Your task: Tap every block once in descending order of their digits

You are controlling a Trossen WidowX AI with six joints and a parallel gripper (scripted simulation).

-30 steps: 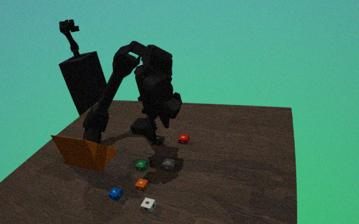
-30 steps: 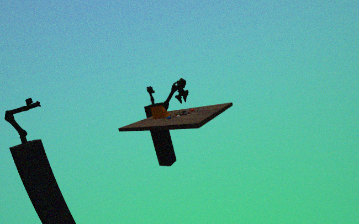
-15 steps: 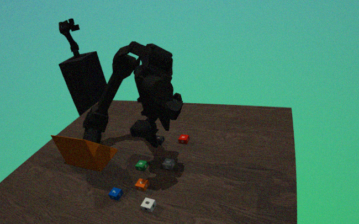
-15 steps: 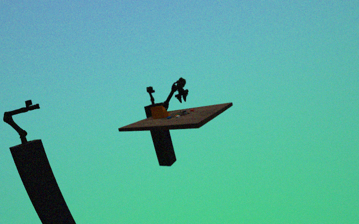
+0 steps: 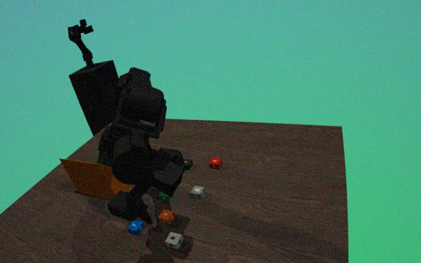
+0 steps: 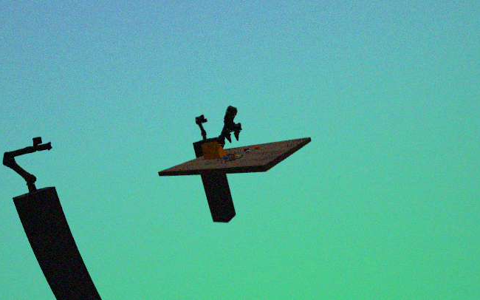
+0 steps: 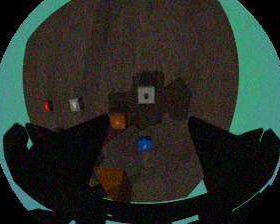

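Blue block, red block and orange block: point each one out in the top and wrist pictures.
Blue block [image 5: 135, 227] [image 7: 145, 144]: top and wrist views, on its body.
Red block [image 5: 216, 162] [image 7: 48, 106]: top and wrist views, on its body.
Orange block [image 5: 166, 216] [image 7: 118, 121]: top and wrist views, on its body.

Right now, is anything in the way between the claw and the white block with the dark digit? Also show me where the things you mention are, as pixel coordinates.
Nothing visible stands between the open claw [image 6: 233, 141] [image 7: 149, 119] and the white block [image 5: 173, 240] [image 7: 146, 95]. The orange block [image 5: 166, 216] [image 7: 118, 121] and blue block [image 5: 136, 227] [image 7: 145, 144] sit beside that path, not across it.
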